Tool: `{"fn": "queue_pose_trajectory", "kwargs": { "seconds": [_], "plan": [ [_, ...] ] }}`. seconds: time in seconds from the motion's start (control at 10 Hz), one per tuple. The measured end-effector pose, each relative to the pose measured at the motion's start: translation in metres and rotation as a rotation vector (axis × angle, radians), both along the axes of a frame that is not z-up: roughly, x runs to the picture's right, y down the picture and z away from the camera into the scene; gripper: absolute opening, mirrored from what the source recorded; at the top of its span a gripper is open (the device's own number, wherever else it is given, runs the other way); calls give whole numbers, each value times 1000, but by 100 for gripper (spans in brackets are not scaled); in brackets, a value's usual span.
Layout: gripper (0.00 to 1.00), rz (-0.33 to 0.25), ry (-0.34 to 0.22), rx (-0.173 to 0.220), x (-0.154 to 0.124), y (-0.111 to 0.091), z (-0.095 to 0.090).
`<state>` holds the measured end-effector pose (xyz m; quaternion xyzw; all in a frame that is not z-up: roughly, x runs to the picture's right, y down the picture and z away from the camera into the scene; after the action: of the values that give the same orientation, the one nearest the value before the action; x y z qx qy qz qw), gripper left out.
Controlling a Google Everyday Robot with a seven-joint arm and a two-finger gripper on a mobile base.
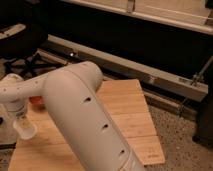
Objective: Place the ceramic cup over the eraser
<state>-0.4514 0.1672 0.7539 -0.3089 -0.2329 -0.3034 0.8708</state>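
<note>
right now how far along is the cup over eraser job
Done: the gripper is at the ceramic cup, directly above it near the left edge of the wooden table. In hand: whether the cup is gripped or lifted, I can't tell. Left: setting it over the eraser, which isn't in view; the robot arm hides much of the table.
</note>
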Motion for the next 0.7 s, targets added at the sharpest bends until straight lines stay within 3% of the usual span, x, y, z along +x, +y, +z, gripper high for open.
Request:
{"fn": "queue_pose_trajectory", "kwargs": {
  "seconds": [0.2,0.3,0.4,0.7],
  "plan": [
    [4,-15,-2,-4,-5,-4,-2],
    [0,-6,1,1,-1,-13,-6],
    [0,22,14,18,15,-35,-13],
    [0,128,38,64,72,-73,-29]
  ]
}}
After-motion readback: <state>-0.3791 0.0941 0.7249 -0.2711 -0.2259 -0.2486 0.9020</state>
